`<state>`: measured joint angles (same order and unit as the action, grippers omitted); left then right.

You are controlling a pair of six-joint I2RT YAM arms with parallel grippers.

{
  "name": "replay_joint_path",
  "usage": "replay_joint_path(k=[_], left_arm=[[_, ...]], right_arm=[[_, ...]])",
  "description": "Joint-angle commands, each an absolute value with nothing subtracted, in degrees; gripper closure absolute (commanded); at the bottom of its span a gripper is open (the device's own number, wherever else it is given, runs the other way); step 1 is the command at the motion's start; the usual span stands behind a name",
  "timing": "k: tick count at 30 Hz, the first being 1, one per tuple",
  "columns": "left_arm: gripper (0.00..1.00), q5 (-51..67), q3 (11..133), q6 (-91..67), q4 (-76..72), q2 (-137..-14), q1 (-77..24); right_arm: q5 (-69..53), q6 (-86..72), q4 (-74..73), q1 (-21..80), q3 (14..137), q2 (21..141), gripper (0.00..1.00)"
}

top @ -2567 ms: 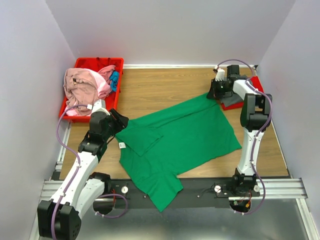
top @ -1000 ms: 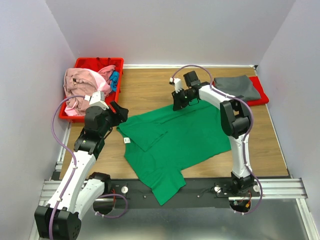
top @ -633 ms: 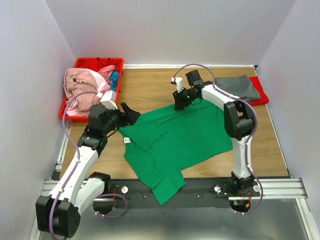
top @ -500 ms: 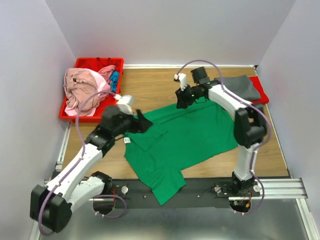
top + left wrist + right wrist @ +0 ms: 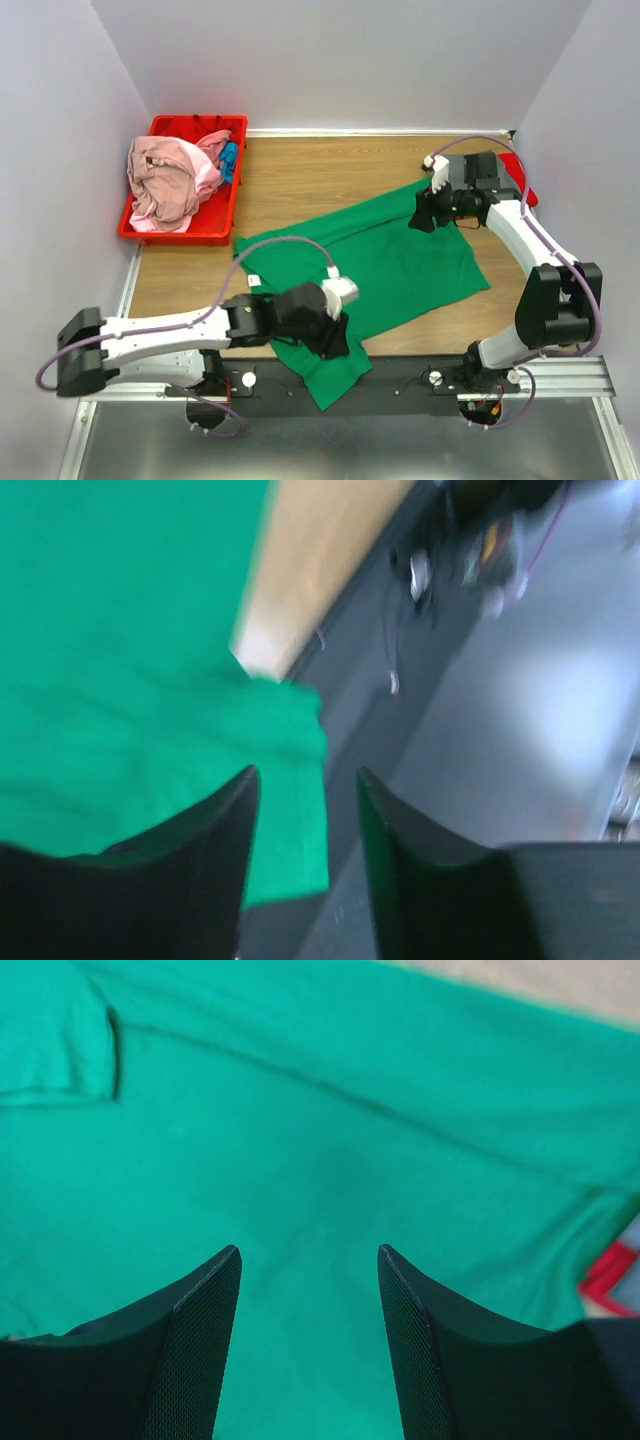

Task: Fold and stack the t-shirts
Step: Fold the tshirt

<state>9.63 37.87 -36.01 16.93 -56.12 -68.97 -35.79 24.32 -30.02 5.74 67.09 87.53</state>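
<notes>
The wooden bench carries the large green t-shirt, spread out flat and askew beneath both pincers. It reaches from under the left pincer at the near edge to under the right pincer at the shirt's far right corner. One sleeve, just on the near side of the left pincer, hangs off the bench edge onto the black rail.

The red bin sits well apart from both pincers, far off to the left of the right one and at the back left corner. A crumpled pink t-shirt is heaped over its rim, with a blue one tucked beside it.

In the left wrist view, which is blurred, the left pincer is spread with nothing between its fingers. The green sleeve and the rail lie below it.

The right pincer is likewise spread and holds nothing; green cloth with a seam line fills the view under its fingers. Neither pincer touches the cloth.

The shirt's white neck label lies on the bench side of the collar, to the left of the left pincer
</notes>
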Motion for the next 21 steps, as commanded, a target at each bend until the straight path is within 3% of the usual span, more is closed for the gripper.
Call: replay_joint_path(k=[1, 11, 21], left_arm=[[0.54, 4.0, 40.7, -38.5, 23.5, -63.2, -78.6], [0.59, -3.1, 49.0, -41.5, 36.1, -83.5, -98.8], [0.59, -6.3, 52.6, -39.3, 41.2, -91.0, -99.9]], right_arm=[[-40.4, 25.1, -31.0, 4.7, 63.3, 85.0, 0.36], [-41.4, 25.0, -31.2, 2.0, 62.1, 87.1, 0.36], [-42.2, 24.8, -31.2, 1.7, 62.0, 87.7, 0.36]])
